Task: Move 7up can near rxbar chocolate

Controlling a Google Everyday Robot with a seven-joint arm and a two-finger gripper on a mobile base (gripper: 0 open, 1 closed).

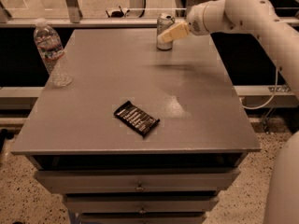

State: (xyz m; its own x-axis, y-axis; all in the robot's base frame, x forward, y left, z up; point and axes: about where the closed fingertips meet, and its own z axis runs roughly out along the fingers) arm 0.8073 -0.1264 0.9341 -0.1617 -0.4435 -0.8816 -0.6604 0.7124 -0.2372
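Camera view looks down on a grey tabletop [201, 111] that sits above a stack of drawers [138, 182]. The 7up can [164, 23] stands upright near the tabletop's far edge, a little right of the middle. The robot's white arm [243, 8] reaches in from the upper right, and its cream-coloured pincer [164, 36] lies across the can's right side and overlaps the can's body. From this angle I cannot tell whether the pincer is open, closed or gripping the can. A faint shadow falls on the tabletop just in front of the can and to its right. The rxbar chocolate [137, 118], a flat black wrapper with pale lettering, lies at a slant in the near half of the tabletop, left of the middle and well apart from the can. A clear plastic water bottle [51, 52] with a red-and-white label stands upright at the tabletop's left edge, far from both the can and the bar. A white cable [268, 97] hangs beyond the tabletop's right side, and speckled floor [18, 190] shows beneath the drawers.
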